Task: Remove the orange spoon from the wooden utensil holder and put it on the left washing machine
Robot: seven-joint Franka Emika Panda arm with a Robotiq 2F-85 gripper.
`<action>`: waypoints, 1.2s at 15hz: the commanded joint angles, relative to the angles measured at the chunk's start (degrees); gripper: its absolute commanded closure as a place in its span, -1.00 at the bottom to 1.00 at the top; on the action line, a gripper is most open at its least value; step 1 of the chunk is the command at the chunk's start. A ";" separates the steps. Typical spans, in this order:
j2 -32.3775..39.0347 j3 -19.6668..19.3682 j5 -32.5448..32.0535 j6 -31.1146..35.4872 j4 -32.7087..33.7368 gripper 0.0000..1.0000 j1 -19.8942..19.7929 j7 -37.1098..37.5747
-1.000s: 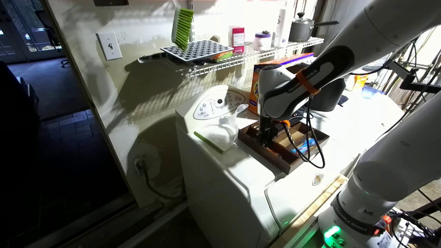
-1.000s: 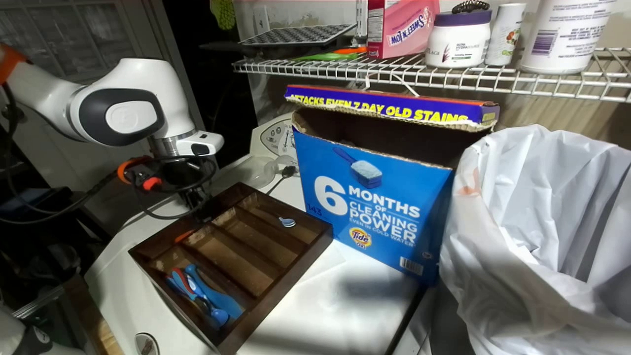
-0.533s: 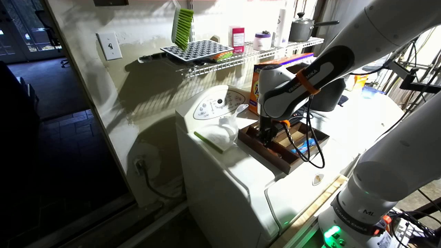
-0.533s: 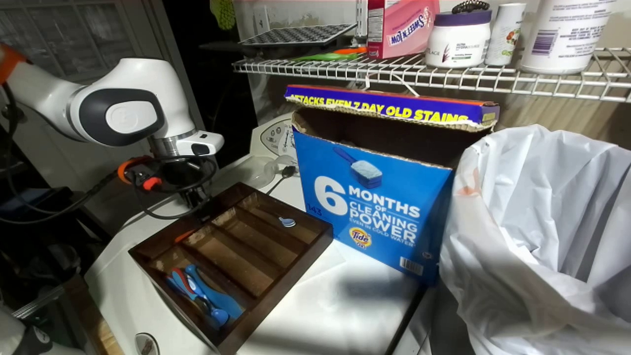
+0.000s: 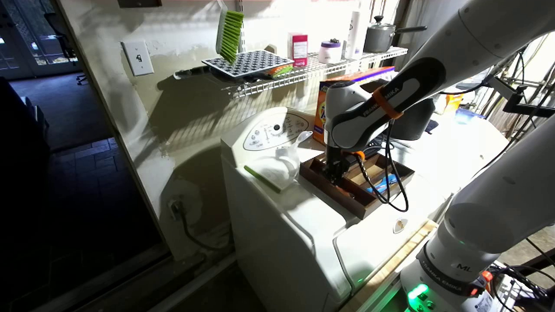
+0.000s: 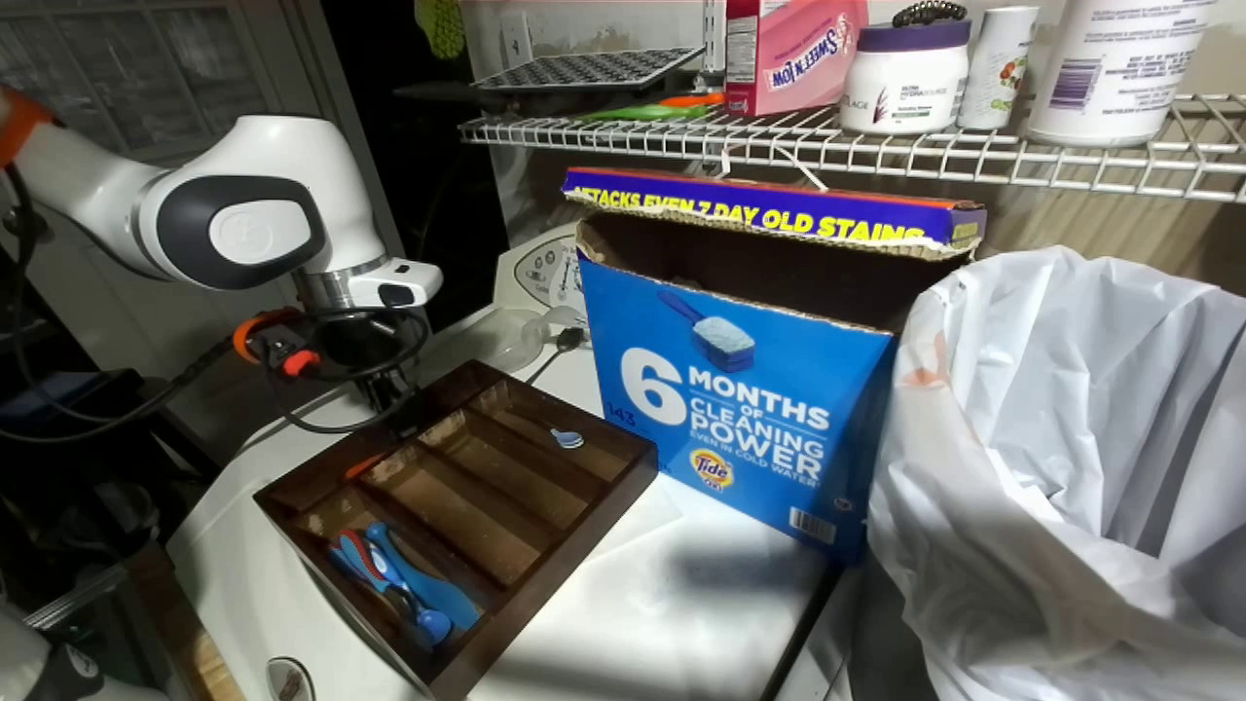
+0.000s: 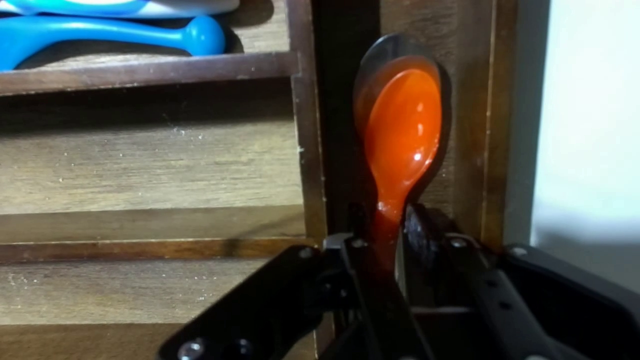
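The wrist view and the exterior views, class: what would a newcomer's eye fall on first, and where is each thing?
In the wrist view, the bright orange spoon jumps out, in a long compartment of the wooden utensil holder, its handle between the dark jaws. In an exterior view, the big blue Tide box stands open beside the holder, with a white plastic bag to its right in the picture.

Home laundry area: washing machine (image 5: 282, 238), Tide box (image 6: 754, 428).
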 commanded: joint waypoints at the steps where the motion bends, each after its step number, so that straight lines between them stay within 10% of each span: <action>1: 0.79 0.08 -0.09 1.30 0.04 0.45 -0.27 -0.17; 14: 1.38 0.16 0.08 1.42 0.04 0.70 -0.07 -0.22; 18: 1.55 0.20 0.00 1.48 0.07 0.46 -0.07 -0.13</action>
